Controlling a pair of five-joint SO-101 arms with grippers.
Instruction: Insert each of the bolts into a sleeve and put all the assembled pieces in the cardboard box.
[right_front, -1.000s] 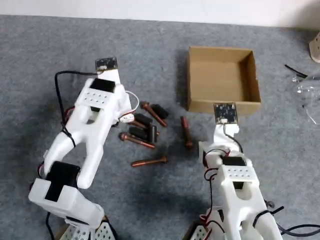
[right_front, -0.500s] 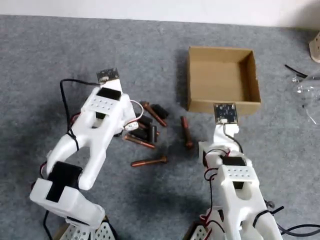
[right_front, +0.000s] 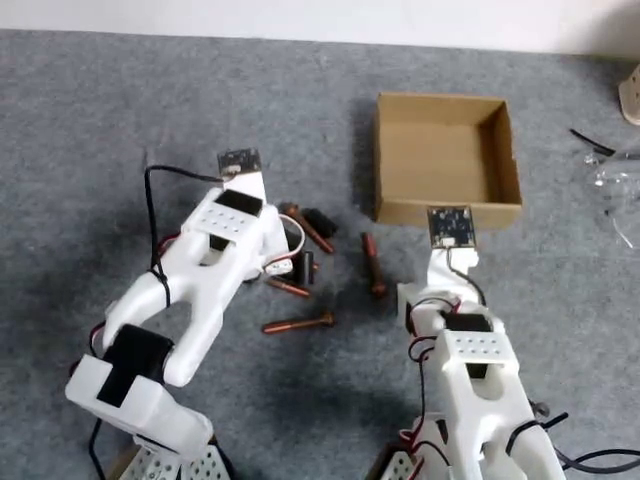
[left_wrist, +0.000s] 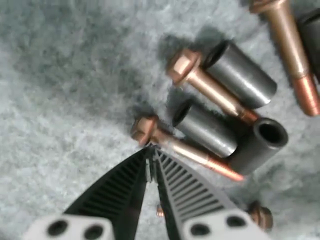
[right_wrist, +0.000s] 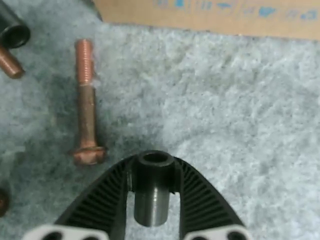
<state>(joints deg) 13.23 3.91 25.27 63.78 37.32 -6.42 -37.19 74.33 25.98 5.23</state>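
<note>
Left pincer is pressed together, its tips right at the hexagonal head of a copper bolt lying on the grey counter; whether they actually touch it I cannot tell; just beyond that bolt three dark tubes huddle together, with a second bolt wedged between two of them; past the huddle lies a third bolt. Over on the other side, the right pincer is pinching a dark sleeve, its open end pointing away from the wrist; just beside the tips a lone bolt lies flat, head nearest the pincer and thread aimed at the cardboard box, which stands a little way ahead; from above, one more stray bolt lies back towards the arms' bases.
</note>
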